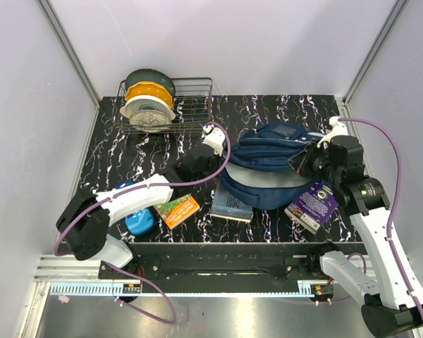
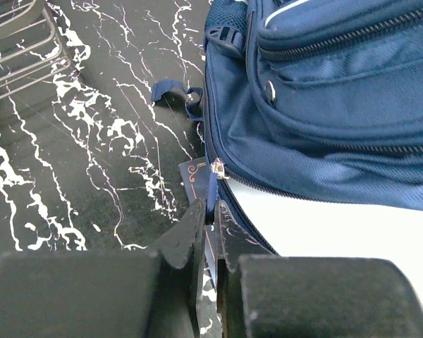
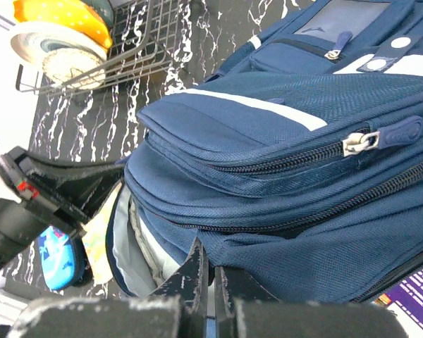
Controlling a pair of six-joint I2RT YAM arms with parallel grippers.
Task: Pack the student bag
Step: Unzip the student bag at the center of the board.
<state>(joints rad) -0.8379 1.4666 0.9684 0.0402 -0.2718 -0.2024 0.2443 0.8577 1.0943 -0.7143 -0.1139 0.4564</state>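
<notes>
My left gripper [image 2: 210,215], jaws clamped on the zip edge of the large navy blue fabric student bag [image 2: 324,105] on the surface [image 1: 282,113]; right gripper [image 3: 211,271], jaws together at its mouth. Purple paperback book [image 1: 311,204] beside it, unpacked.

A navy backpack [image 3: 268,183] fills most of the frame, lying on its side, with a silver zipper slider [image 3: 358,141] on its upper zip. The right gripper [image 3: 210,271] has its fingers pressed together, tips against the backpack's lower edge. At the backpack's left end light grey lining [image 3: 144,246] shows in the gaping mouth, where the left gripper [image 3: 106,184] holds the zip pull. Left of the backpack lies a blue pencil case [image 3: 56,259]; above and left, a wire dish rack [image 3: 137,53] holds plates [image 3: 53,51]. A purple book [image 3: 412,296] sits under its right end.
</notes>
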